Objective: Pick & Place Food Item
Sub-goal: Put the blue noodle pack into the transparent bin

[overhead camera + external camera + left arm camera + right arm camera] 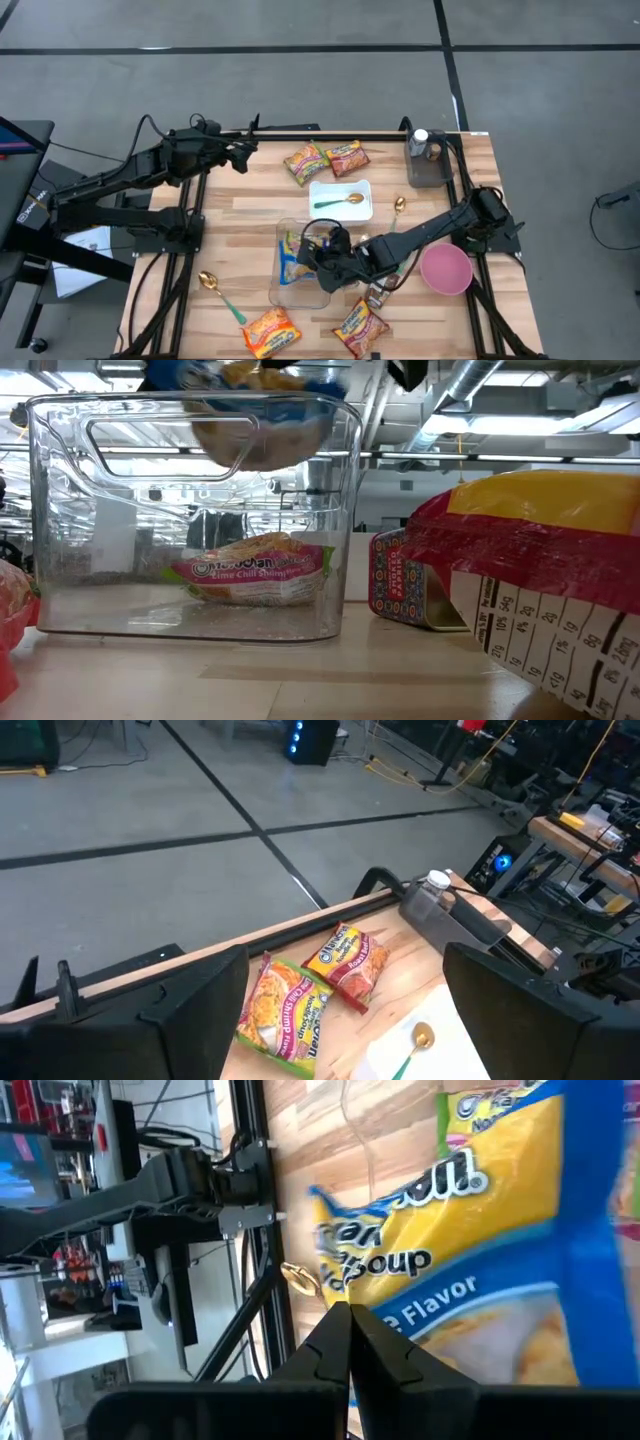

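Wooden table (250,200): right tool (318,247) clamped on noodle packet (293,255) above clear bin (285,292); left tool (248,152) apart.

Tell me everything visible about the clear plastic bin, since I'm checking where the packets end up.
The clear plastic bin is a transparent, rectangular, open-topped container with rounded corners and a cut-out handle slot near its rim. It stands upright on the wooden table, near the front middle. A yellow and blue noodle packet hangs over its opening, pinched in the shut right gripper; in the low view it sits at rim height.
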Controlling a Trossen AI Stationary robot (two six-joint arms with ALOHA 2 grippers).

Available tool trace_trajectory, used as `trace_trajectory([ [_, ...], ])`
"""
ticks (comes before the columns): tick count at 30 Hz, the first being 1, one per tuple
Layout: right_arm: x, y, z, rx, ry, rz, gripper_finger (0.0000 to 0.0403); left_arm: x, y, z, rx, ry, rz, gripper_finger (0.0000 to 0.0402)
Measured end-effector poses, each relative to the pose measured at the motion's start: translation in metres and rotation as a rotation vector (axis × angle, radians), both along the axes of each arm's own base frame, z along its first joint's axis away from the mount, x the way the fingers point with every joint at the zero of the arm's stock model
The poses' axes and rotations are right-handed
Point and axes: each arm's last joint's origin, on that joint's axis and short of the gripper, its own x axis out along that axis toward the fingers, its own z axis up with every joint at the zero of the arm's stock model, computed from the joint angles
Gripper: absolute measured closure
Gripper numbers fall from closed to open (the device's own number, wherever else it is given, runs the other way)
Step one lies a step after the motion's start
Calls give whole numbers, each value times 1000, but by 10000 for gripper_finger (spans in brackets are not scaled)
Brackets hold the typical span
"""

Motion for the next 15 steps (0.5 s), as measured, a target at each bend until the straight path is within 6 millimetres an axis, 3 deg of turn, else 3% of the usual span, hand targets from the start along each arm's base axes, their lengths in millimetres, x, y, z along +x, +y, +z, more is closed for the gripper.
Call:
trace_trajectory([
  [5,-3,8,-1,13,-13,-17,403,0,0,0,0,0,0,73],
  [15,11,22,-29,41,-53,-67,403,0,0,0,0,3,-1,73],
])
